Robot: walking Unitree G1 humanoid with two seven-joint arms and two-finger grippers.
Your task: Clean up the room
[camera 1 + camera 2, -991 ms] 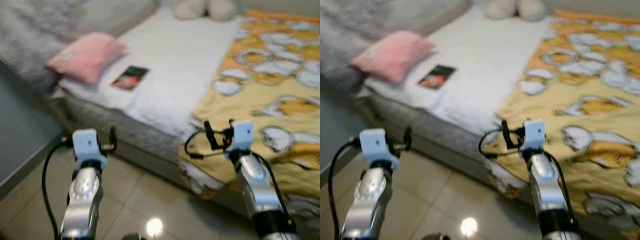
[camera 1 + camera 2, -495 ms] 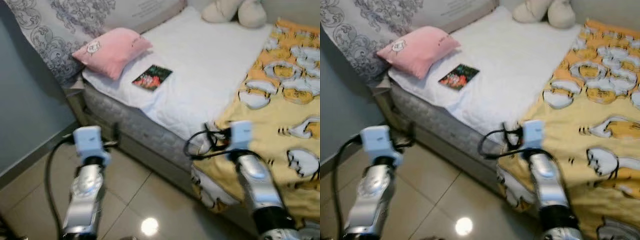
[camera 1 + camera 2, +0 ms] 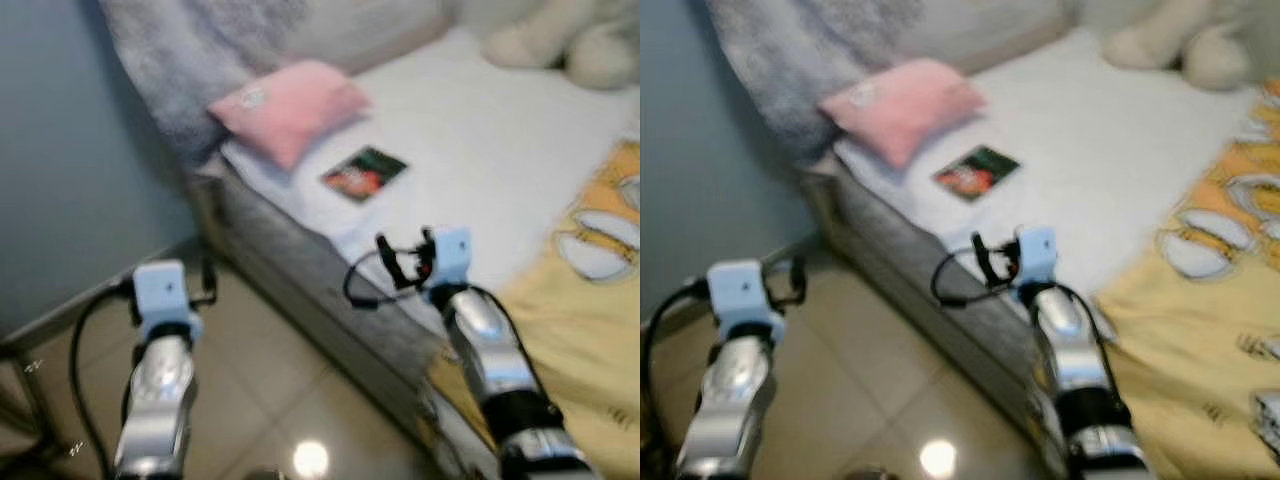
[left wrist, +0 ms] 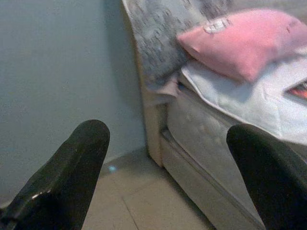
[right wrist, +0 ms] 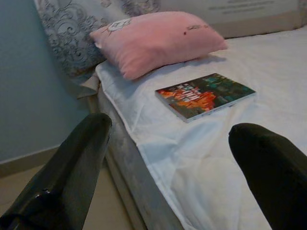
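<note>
Facing the bed (image 5: 158, 158): book (image 5: 205, 96) lies flat on the white sheet near its edge, at 12 o'clock of the right gripper (image 5: 168, 167), fingers spread, empty. Judged thin, stiff, light, glossy; take by the near long edge. Pink pillow (image 5: 156, 40) at 11 o'clock, apart, no obstruction. Left gripper (image 4: 168, 177) spread, empty, over floor.

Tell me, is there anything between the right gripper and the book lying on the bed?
Nothing visible. The right gripper is open, and only bare white sheet lies before the book. The pink pillow is beyond it.
</note>
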